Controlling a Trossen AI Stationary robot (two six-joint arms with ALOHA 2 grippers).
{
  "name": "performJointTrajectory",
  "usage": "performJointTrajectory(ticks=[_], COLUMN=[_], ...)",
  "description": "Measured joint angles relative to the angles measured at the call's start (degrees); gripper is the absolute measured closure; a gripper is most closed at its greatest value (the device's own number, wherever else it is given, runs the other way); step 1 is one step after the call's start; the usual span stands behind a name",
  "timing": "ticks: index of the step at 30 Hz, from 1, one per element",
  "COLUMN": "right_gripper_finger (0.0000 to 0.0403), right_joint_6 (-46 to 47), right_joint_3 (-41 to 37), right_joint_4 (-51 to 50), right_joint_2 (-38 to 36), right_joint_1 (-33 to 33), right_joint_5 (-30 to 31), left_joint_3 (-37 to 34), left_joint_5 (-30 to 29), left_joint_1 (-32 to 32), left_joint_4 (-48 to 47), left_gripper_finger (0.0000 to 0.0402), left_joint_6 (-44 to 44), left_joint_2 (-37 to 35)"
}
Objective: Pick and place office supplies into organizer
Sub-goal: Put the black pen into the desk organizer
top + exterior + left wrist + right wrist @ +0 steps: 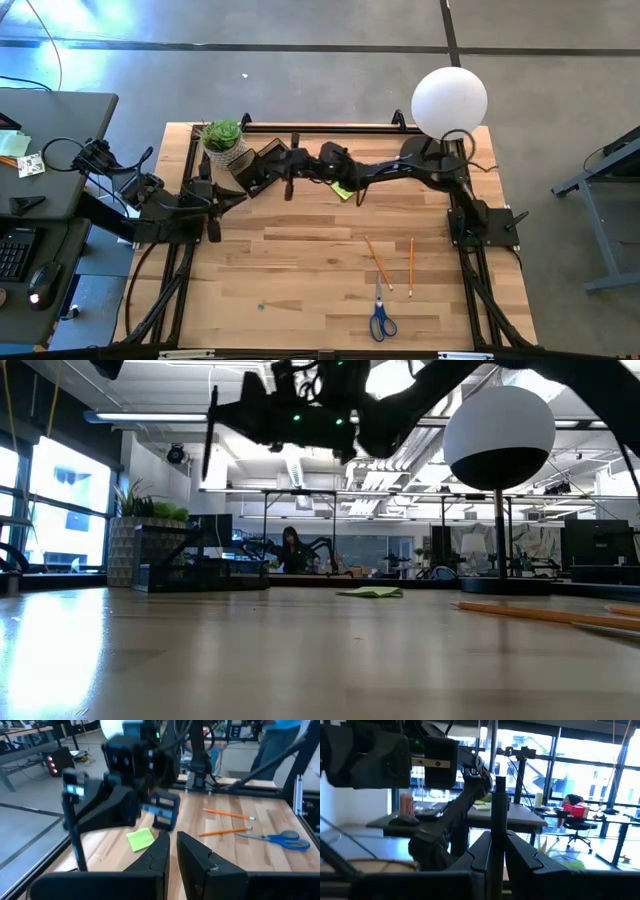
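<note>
Dark pen (499, 795) clamped upright in right gripper (496, 839): centre over an organizer (200, 573) compartment before lowering; left gripper (172, 851) waits closed, empty.

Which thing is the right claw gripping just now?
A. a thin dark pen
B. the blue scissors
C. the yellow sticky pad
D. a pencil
A: the right claw is closed on a thin dark pen standing upright between its fingers; scissors lie on the table.
</note>
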Motion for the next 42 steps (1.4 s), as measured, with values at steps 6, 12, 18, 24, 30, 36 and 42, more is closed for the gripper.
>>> performJointTrajectory(ticks=[6,12,18,24,30,36,42], right_gripper_finger=[0.0379,0.0370,0.0377,0.0378,0.0365,0.0362,0.0339], right_joint_6=[2.3,5.1,6.3,5.9,5.9,6.7,6.5], right_joint_3=[12.5,24.1,29.0,28.8,28.8,28.7,28.7], right_joint_4=[-1.2,-2.8,-6.2,-7.4,-10.3,-12.7,-12.3], right_joint_2=[8.9,17.2,21.3,21.3,21.3,21.3,21.3], right_joint_1=[0.0,-0.5,-1.3,-2.0,-2.9,-3.2,-3.2], right_joint_5=[2.5,5.0,7.1,9.0,9.3,9.7,10.2], left_joint_3=[0.0,0.0,0.0,0.0,0.0,0.0,0.0], left_joint_5=[0.5,0.7,-2.0,-4.7,-4.4,-3.3,-2.8], left_joint_1=[0.0,-1.9,-5.2,-6.9,-6.8,-6.8,-6.7], left_joint_4=[-0.5,-1.2,-1.1,-0.7,-0.4,-0.5,-0.5], left_gripper_finger=[0.0376,0.0376,0.0376,0.0376,0.0376,0.0376,0.0376], left_joint_6=[0.1,0.2,0.2,0.4,1.0,1.0,1.0], left_joint_2=[-1.5,-1.7,-1.8,-1.7,-1.7,-1.7,-1.7])
